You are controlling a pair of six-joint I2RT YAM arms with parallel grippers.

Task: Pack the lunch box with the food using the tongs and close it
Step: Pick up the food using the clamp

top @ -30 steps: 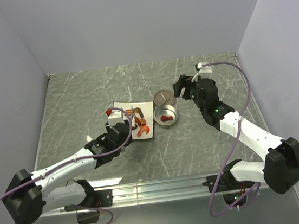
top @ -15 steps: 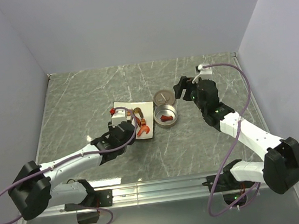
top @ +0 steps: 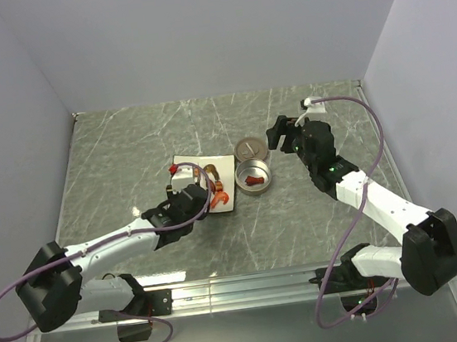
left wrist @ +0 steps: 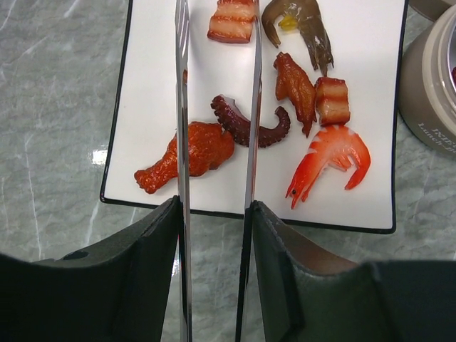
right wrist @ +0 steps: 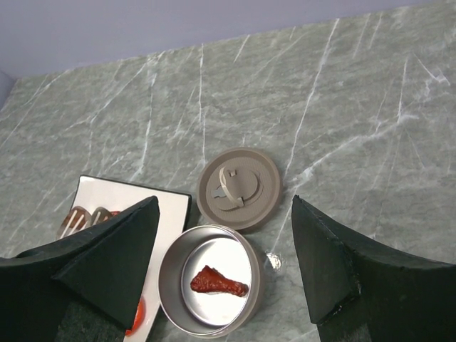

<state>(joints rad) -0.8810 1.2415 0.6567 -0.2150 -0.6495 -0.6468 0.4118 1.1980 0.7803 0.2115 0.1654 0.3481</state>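
The tin (right wrist: 167, 285) sits open on the worktop (top: 126, 150), just right of the plate (left wrist: 142, 85). It has one brown-red piece (right wrist: 217, 283) inside, and its lid (right wrist: 239, 187) lies flat just behind it. The rest of the food is crowded on the plate: a drumstick (left wrist: 192, 153), a tentacle (left wrist: 267, 132), two shrimp (left wrist: 331, 157) and a few chunks. My left end effector (left wrist: 214, 210) is clamped on the tongs (left wrist: 183, 107). Their two arms stand apart and pass over the drumstick and tentacle, and their tips run out of the wrist view. My right end effector (right wrist: 224, 203) hangs above tin and lid with its jaws wide apart, holding nothing. The risk, as I judge it, is in the pinch. The pieces lie so close that closing the tongs may catch two at once, or squirt a glossy one off the plate. The thin arms could also twist in my grip. A loosely held piece could drop short of the tin on the carry across.
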